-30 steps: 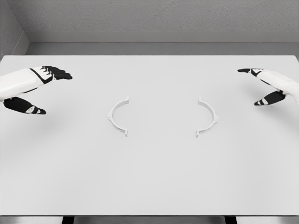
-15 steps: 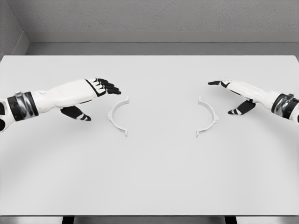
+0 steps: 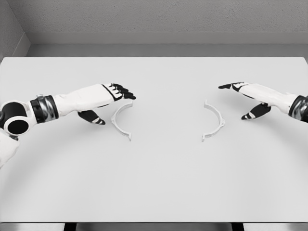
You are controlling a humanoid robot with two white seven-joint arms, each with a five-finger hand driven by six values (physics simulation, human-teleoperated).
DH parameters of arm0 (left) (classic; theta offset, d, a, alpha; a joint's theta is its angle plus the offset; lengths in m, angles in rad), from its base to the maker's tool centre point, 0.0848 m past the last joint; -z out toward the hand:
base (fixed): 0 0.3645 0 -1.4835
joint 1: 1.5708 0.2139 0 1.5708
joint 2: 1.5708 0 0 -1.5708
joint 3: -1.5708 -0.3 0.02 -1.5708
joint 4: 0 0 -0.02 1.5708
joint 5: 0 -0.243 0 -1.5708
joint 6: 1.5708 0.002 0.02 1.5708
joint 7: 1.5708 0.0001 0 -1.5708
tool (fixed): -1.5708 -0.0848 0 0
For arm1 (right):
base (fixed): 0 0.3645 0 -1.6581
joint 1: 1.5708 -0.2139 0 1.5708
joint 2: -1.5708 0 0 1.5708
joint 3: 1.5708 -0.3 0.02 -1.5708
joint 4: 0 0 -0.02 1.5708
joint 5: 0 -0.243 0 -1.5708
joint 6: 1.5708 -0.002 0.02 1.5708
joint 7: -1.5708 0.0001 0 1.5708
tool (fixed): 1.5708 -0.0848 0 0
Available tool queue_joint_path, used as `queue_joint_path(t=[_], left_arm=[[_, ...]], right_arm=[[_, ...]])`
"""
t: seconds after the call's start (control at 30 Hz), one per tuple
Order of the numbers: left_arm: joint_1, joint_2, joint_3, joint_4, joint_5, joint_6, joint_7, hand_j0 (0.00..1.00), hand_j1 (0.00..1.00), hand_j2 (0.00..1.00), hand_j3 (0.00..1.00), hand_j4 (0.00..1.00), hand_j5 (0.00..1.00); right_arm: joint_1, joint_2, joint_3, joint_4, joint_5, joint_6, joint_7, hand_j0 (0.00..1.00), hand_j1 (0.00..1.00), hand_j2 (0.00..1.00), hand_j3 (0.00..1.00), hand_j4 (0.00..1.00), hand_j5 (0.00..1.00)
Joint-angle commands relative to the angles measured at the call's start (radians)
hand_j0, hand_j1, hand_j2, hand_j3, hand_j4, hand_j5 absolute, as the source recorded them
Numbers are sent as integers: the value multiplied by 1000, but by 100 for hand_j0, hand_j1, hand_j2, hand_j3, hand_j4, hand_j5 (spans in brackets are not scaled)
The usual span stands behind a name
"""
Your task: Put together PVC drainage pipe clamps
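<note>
Big flat white table [image 3: 154,187], grey walls behind. Left hand [image 3: 108,96] has slid in over the left white curved plastic clamp half [image 3: 121,120]; right hand [image 3: 250,94] backed off slightly from the right clamp half [image 3: 214,120]. Both hands spread, holding nothing. The halves run near-to-far, hollows facing each other.

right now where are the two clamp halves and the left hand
left clamp half [image 3: 117,120], head view, middle of its arc
right clamp half [image 3: 219,120], head view, middle of its arc
left hand [image 3: 109,96], head view, back of the hand
</note>
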Motion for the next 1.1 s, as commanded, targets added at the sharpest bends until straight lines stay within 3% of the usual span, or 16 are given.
queue_joint_path(t=[0.0, 0.3, 1.07], left_arm=[[0, -19, 0, 12, -11, 2, 0, 100, 100, 100, 100, 100, 100], [-35, -65, 2, 116, -70, 2, -1, 100, 100, 100, 100, 100, 100], [-46, -149, -37, 144, -116, 2, -1, 100, 100, 100, 100, 100, 100]], right_arm=[[2, -35, -18, -78, -10, 3, -2, 100, 100, 100, 100, 100, 100], [34, -15, -26, -92, -9, 3, 1, 100, 100, 100, 100, 100, 100], [34, 68, 37, -93, -4, 3, 4, 100, 100, 100, 100, 100, 100]])
